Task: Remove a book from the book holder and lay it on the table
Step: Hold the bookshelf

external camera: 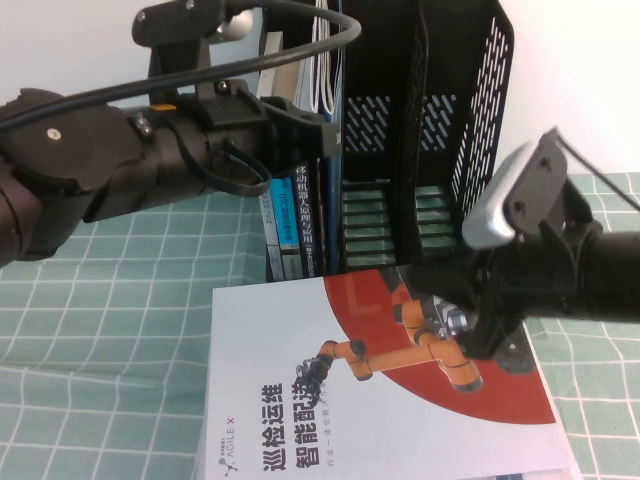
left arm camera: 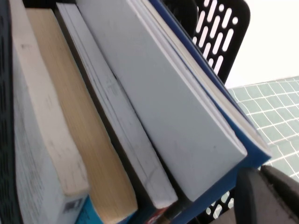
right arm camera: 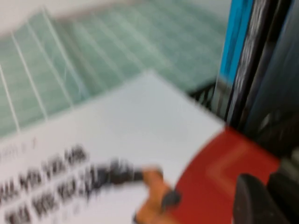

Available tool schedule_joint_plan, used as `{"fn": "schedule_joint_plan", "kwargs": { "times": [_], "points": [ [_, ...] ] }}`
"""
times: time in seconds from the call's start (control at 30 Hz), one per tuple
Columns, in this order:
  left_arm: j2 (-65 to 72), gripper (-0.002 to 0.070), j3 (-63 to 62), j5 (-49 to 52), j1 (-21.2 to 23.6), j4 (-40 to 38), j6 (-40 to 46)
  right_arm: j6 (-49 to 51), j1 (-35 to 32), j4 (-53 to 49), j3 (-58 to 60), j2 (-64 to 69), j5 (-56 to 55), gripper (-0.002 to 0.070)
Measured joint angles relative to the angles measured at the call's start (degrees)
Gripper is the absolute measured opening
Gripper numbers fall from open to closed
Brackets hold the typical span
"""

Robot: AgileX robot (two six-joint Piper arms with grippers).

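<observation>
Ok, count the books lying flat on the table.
At least 2: the white-and-red book lies flat on another book on the table before the book holder, with the right gripper over it. The left gripper is at the upright books in the holder. More could lie out of frame.

Book holder (external camera: 425, 130) stands at back of table (external camera: 100, 300). Upright books (external camera: 290, 215) fill its left compartments. White-and-red book (external camera: 300, 400) lies flat on another book on table before holder. Left gripper (external camera: 300, 125) at upright books. Right gripper (external camera: 470, 335) over flat book's right part.
</observation>
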Motion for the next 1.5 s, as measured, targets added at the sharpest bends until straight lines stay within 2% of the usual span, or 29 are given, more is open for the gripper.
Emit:
{"fn": "schedule_joint_plan", "kwargs": {
  "times": [0.1,0.23,0.33,0.4,0.47,0.57,0.73,0.83,0.9,1.03,1.17,1.5],
  "points": [
    [0.3,-0.0002,0.0,0.6,0.0,-0.1,0.0,14.4,0.0,-17.0,-0.3,0.0,-0.6,0.0095],
    [0.3,-0.0002,0.0,0.8,0.0,-0.2,0.1,37.8,0.0,-45.2,-2.0,0.0,0.2,0.0113],
    [0.3,-0.0003,0.0,0.2,0.0,-0.4,0.1,52.5,0.0,-58.3,-3.3,0.0,-0.9,0.0115],
    [0.3,-0.0002,0.0,0.0,0.0,-0.4,0.1,55.5,0.0,-60.0,-3.7,0.0,-4.0,0.0117],
    [0.3,-0.0002,0.0,0.0,0.0,-0.4,0.1,54.4,0.0,-57.5,-3.9,-0.1,-7.5,0.0126],
    [0.9,-0.0003,0.0,-0.6,0.0,-0.5,0.1,45.4,0.0,-46.9,-3.9,-0.2,-11.8,0.0175],
    [2.8,-0.0002,0.0,0.5,0.9,-0.5,-0.5,22.4,0.0,-20.5,-3.9,-0.2,-11.0,0.0298],
    [3.7,-0.0002,0.0,2.7,2.4,-0.6,-1.5,7.3,0.0,-2.8,-3.9,-0.2,-9.1,0.0322],
    [3.9,-0.0003,0.0,4.7,3.5,-0.9,-2.1,-2.2,0.0,3.6,-4.0,-0.3,-8.9,0.0326],
    [3.7,-0.0002,0.0,9.4,4.5,-2.3,-2.4,-9.2,0.0,7.5,-4.2,-0.3,-8.9,0.033],
    [3.1,-0.0002,-0.3,13.6,4.6,-5.0,-0.9,-10.7,0.0,8.2,-4.3,-0.3,-6.6,0.0332],
    [2.7,-0.0002,-0.7,15.1,4.6,-12.6,5.0,-11.1,0.0,8.3,-4.5,3.7,1.4,0.0333]
  ]
}}
